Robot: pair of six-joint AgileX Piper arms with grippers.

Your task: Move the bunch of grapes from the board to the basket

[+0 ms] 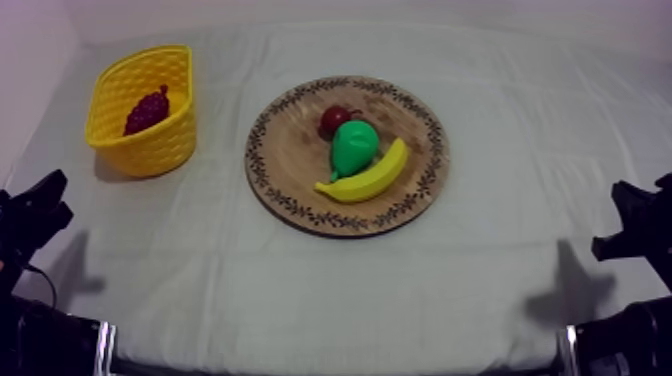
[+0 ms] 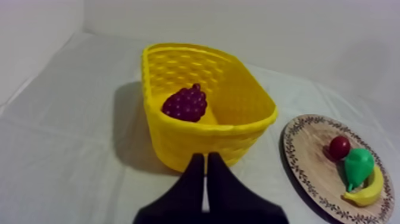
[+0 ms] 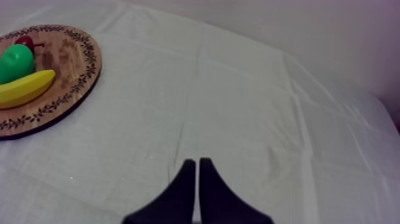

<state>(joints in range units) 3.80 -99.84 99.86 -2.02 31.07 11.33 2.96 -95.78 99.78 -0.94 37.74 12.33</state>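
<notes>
Bunch of grapes (image 1: 147, 109) sits in the yellow basket (image 1: 150, 150) by the far left edge of the cloth (image 1: 520, 150), wooden board (image 1: 290, 150) mid-table with bare cloth all round, left gripper (image 2: 206, 159) and right gripper (image 3: 197, 162) both fingers together on nothing, low at their sides.

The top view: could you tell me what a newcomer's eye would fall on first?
The yellow basket at the left stands out, with the bunch of grapes inside it. Next comes the round wooden board in the middle, bearing a pear, a banana and a small red fruit.
</notes>
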